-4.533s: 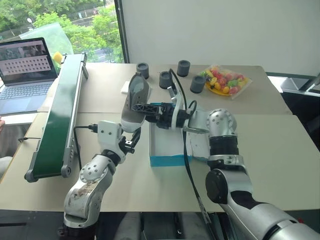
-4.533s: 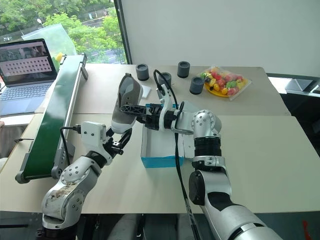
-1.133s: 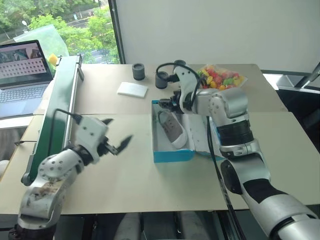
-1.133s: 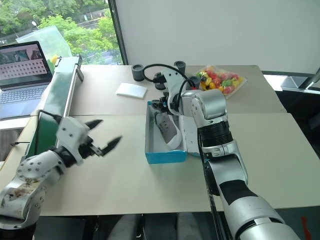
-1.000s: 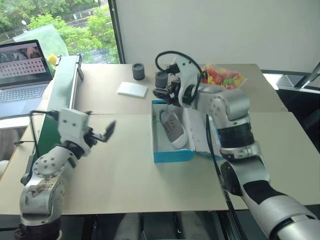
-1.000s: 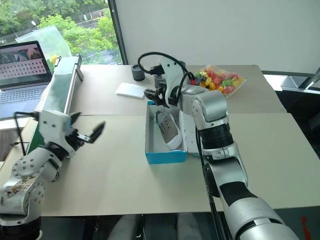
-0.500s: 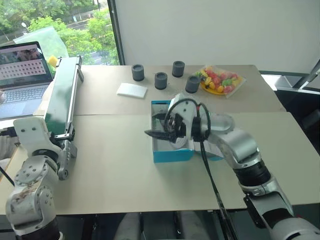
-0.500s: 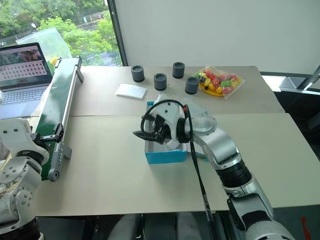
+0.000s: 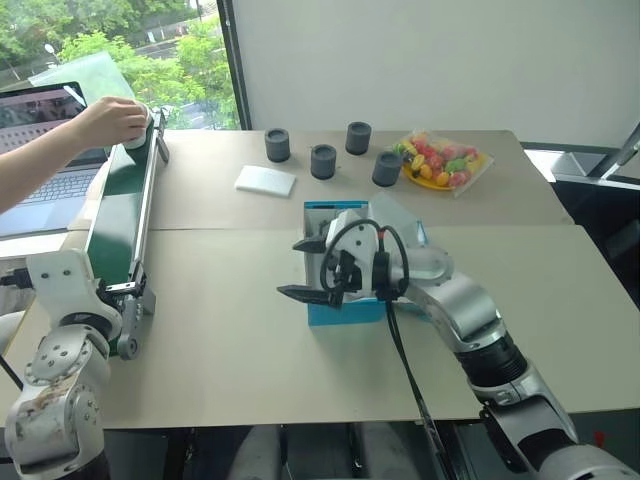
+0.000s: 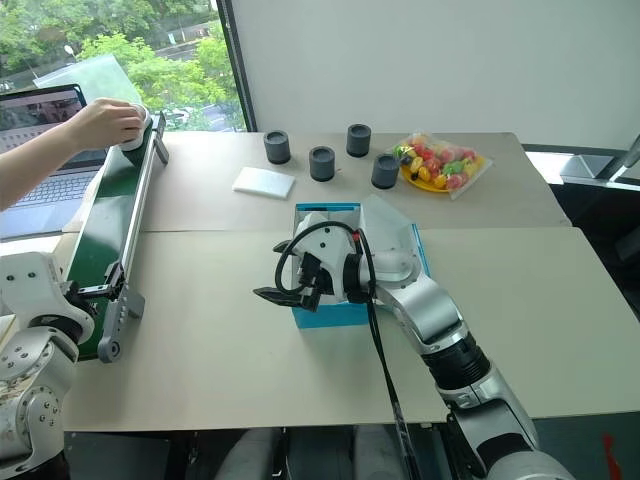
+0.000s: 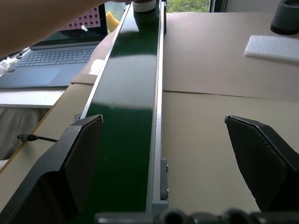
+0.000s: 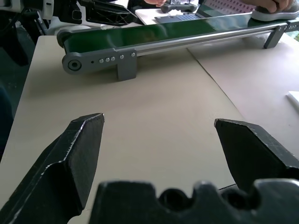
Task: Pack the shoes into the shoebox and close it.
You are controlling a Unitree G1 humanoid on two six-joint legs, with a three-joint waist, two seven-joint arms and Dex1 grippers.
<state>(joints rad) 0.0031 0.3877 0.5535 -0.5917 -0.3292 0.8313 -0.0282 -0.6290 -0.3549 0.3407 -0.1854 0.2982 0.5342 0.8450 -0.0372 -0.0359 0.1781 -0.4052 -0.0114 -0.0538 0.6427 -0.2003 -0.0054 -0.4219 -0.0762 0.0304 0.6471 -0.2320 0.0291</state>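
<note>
The turquoise shoebox [image 9: 347, 313] stands open mid-table, its lid [image 10: 393, 233] leaning to the right. My right arm crosses over it and hides its inside. My right gripper [image 9: 304, 268] is open and empty, pointing left just past the box's left wall, above bare table. One grey-beige shoe [image 12: 276, 11] rests on the far end of the green conveyor belt [image 9: 125, 200], under a person's hand [image 9: 108, 118]. My left gripper [image 11: 168, 163] stands wide open and empty at the belt's near end.
A laptop [image 9: 40, 115] sits beyond the conveyor at far left. A white foam pad [image 9: 265, 180], four black cups [image 9: 322, 160] and a plate of colourful sweets [image 9: 437, 160] stand behind the box. A cable loops over my right wrist.
My right gripper has drawn back to the box's left side, open. My left arm swung left to the conveyor. A person's hand brought a shoe onto the belt.
</note>
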